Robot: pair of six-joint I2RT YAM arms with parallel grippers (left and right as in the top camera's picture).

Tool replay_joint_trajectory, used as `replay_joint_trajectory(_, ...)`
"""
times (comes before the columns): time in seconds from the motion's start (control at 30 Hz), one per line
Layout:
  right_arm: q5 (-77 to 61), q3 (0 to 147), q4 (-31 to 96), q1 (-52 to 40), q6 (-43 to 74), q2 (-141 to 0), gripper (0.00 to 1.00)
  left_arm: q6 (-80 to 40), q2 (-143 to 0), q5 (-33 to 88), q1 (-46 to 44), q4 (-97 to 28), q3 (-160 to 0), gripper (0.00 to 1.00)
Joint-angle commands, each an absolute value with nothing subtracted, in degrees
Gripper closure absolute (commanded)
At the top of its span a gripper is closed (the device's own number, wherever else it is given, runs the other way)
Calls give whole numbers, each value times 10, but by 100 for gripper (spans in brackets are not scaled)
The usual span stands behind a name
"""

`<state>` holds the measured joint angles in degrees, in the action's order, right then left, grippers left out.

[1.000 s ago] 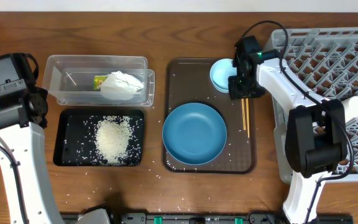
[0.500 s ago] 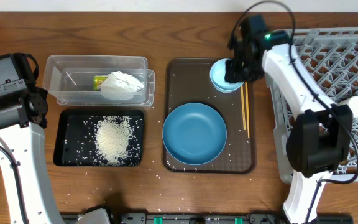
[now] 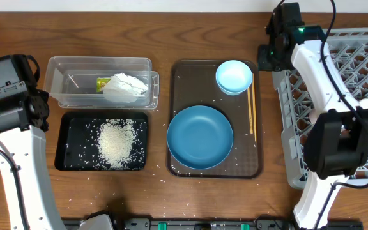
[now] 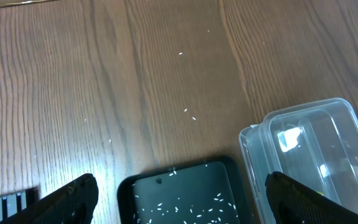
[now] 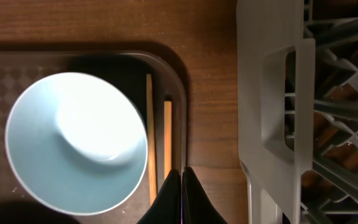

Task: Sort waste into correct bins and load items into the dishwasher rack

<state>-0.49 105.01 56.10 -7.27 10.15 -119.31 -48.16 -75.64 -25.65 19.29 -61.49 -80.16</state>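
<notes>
The chopsticks [image 3: 252, 105] lie inside the brown serving tray [image 3: 184, 76], hard against its right rim. Their long axis runs from the near side of the table to the far side, parallel to that rim. In the right wrist view they sit side by side with a thin gap, their far ends staggered. The small light-blue bowl [image 3: 234, 76] stands upright just to their left at the far end, and the large blue bowl [image 3: 200, 137] fills the tray's near half. The right gripper [image 5: 180, 179] hangs above the tray's far right corner with its fingers pressed together, holding nothing. The left gripper [image 4: 179, 194] is spread wide and empty just left of the black tray [image 3: 66, 137], near its far end. The rice [image 3: 115, 140] is heaped in that black tray. The clear tub [image 3: 62, 70] just beyond it holds the tissue [image 3: 125, 87] and the snack wrapper [image 3: 102, 83]. The table [image 3: 165, 38] is dark grained wood (a few stray grains lie scattered on it). Only a narrow strip of bare wood parts the serving tray from the grey rack [image 3: 337, 76] on the right. A similarly narrow lane runs between the serving tray and the two bins, and open wood spreads beyond the tub.
</notes>
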Motion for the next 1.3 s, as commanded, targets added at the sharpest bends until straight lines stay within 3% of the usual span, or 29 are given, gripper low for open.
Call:
replay_joint_trajectory(0.0,11,1044,554,-80,128,-1223,99,-483,-757,-262,195,-617,-804,11)
replay_joint_trajectory(0.47,-24,1044,523,-105,148,-1278,99,-483,-757,-262,195,-617,-804,11)
replay_joint_trajectory(0.8,-124,1045,517,-131,111,-1278,99,-483,-757,-262,195,-617,-804,11)
replay_joint_trajectory(1.0,-75,1062,565,-124,139,-1274,98,-483,-757,-262,195,-617,-804,11)
replay_joint_trajectory(1.13,-75,1063,592,-118,131,-1262,90,-483,-757,-262,195,-617,-804,11)
replay_joint_trajectory(1.27,-56,1063,620,-118,115,-1260,46,-483,-757,-261,195,-617,-804,11)
